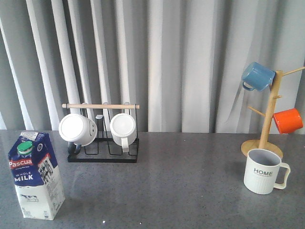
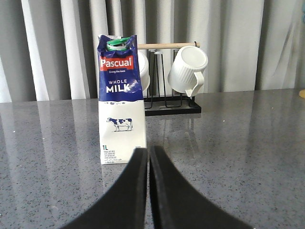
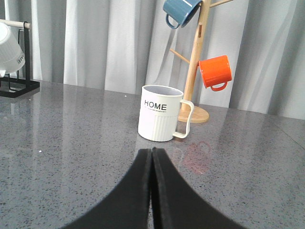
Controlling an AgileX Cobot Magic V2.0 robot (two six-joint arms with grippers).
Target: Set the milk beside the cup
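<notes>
The milk (image 1: 34,176), a tall blue-and-white carton with a green cap, stands upright at the table's front left. It also shows in the left wrist view (image 2: 121,100), just beyond my left gripper (image 2: 148,151), which is shut and empty above the table. The cup (image 1: 263,171), a cream ribbed mug lettered "HOME", stands upright at the front right, handle to the right. It also shows in the right wrist view (image 3: 159,113), a short way beyond my right gripper (image 3: 152,151), which is shut and empty. Neither gripper shows in the front view.
A black mug rack (image 1: 103,153) with a wooden bar holds two white mugs (image 1: 77,129) at the back left. A wooden mug tree (image 1: 268,117) behind the cup carries a blue mug (image 1: 258,76) and an orange mug (image 1: 288,120). Grey curtains hang behind the table.
</notes>
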